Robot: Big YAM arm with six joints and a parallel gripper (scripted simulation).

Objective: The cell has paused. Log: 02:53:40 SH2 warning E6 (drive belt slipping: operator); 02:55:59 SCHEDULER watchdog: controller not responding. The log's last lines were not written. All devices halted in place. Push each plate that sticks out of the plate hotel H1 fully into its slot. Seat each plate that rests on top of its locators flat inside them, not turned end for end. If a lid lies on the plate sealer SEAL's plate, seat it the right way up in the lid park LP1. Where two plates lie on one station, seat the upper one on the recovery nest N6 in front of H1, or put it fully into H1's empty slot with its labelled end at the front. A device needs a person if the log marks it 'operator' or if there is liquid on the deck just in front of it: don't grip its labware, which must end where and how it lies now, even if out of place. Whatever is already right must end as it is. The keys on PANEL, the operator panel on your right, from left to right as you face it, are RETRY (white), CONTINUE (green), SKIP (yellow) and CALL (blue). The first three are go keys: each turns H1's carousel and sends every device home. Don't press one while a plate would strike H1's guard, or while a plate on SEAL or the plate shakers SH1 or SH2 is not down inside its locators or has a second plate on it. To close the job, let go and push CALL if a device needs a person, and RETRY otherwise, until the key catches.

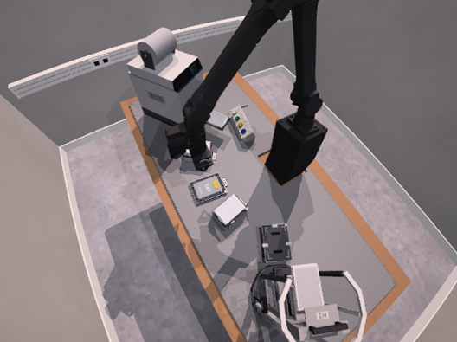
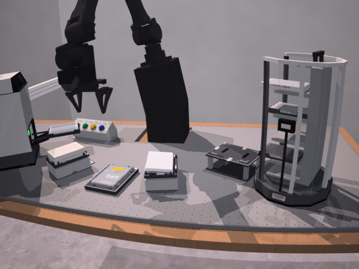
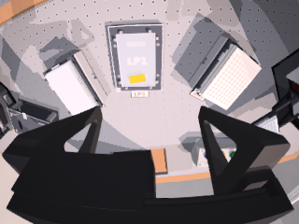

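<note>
My gripper is open and empty. It hangs high above the deck, over the left shaker and near the panel; it also shows in the overhead view. In the wrist view my fingers frame the lid park LP1, which holds a flat lid with a yellow mark. The left shaker carries a white well plate. The second shaker carries a white well plate. The sealer SEAL holds a well plate on its tray. In the hotel H1 the top plate reaches out toward the front.
The dark recovery nest N6 stands empty in front of H1. The arm's black base column stands behind the middle of the deck. H1's white guard ring surrounds the carousel. An orange border edges the deck.
</note>
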